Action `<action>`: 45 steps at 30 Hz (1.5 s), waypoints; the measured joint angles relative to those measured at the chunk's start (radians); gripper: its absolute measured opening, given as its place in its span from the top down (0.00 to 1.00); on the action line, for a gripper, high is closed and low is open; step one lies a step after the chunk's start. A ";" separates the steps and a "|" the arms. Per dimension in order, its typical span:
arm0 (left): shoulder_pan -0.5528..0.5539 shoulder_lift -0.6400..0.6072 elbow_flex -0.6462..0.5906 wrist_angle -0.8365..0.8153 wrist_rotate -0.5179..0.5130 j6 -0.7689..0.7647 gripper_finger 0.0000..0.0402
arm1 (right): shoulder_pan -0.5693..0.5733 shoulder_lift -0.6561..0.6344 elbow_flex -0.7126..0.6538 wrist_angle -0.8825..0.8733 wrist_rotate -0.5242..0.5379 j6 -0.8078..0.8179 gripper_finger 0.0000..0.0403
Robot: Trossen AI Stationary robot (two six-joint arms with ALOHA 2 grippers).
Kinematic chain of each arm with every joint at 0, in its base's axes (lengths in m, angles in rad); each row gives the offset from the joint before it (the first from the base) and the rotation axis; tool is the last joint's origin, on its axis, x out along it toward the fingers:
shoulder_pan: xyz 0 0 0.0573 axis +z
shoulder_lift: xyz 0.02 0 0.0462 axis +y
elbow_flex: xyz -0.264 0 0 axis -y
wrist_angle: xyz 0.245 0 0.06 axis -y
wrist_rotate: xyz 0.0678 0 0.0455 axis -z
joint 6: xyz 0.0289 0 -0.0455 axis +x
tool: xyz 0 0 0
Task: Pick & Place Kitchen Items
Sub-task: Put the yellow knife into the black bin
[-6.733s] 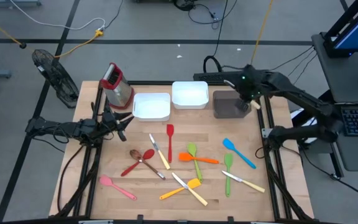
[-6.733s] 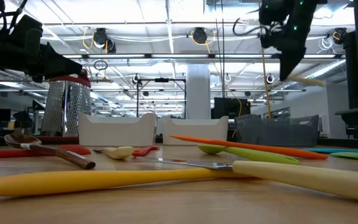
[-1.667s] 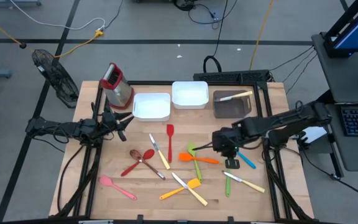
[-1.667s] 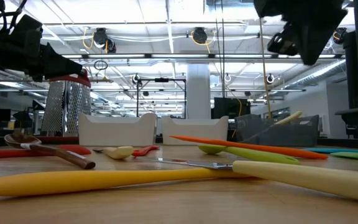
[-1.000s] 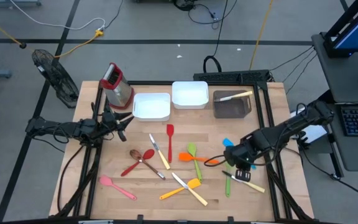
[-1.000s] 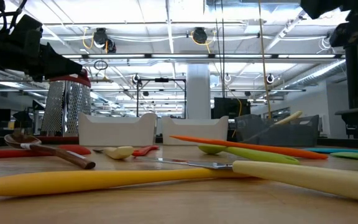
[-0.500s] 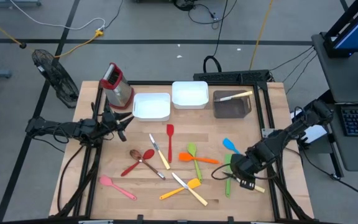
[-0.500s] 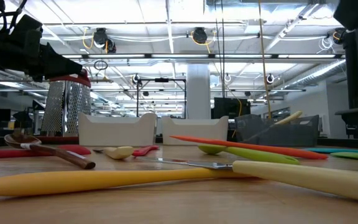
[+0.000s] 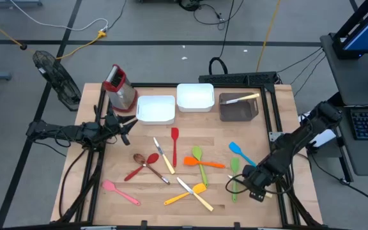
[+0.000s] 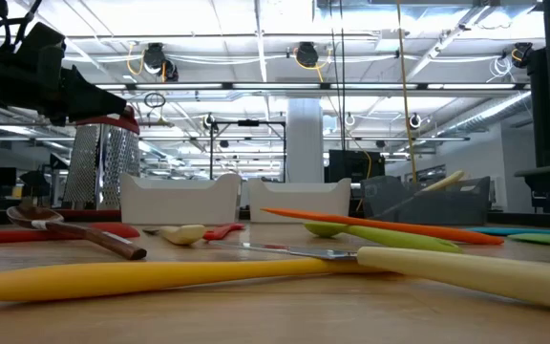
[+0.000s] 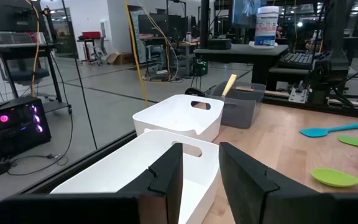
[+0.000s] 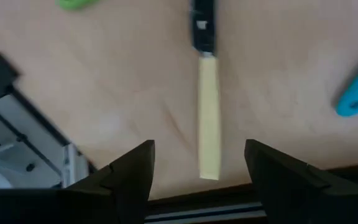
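1. One pale-handled knife [image 12: 208,118] lies flat on the wooden worktop [image 9: 152,198] near its right front corner, slim cream handle and dark blade in line, between the spread fingers of the right end effector [image 9: 255,188], which hangs open above it, not touching.
2. Just beside it lie a green spoon [image 9: 234,172] and a smooth blue spatula [image 9: 241,154].
3. Another pale-handled knife [image 9: 241,98] leans in the dark grey tray [image 9: 238,110] at the back.
4. Two glossy white trays [image 9: 155,109] sit left of that one.
5. At the left edge the left end effector [image 9: 121,123] waits, fingers partly apart, empty.
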 joint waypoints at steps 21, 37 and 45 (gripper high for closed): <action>0.000 0.000 0.000 0.000 -0.003 0.006 0.74 | 0.003 0.000 -0.196 0.219 -0.001 0.141 0.46; 0.000 0.000 0.000 0.000 -0.006 0.010 0.74 | 0.033 0.071 -0.192 0.263 -0.001 0.155 0.47; 0.000 0.000 0.000 0.000 -0.006 0.010 0.74 | 0.033 0.140 -0.194 0.244 -0.014 0.194 0.48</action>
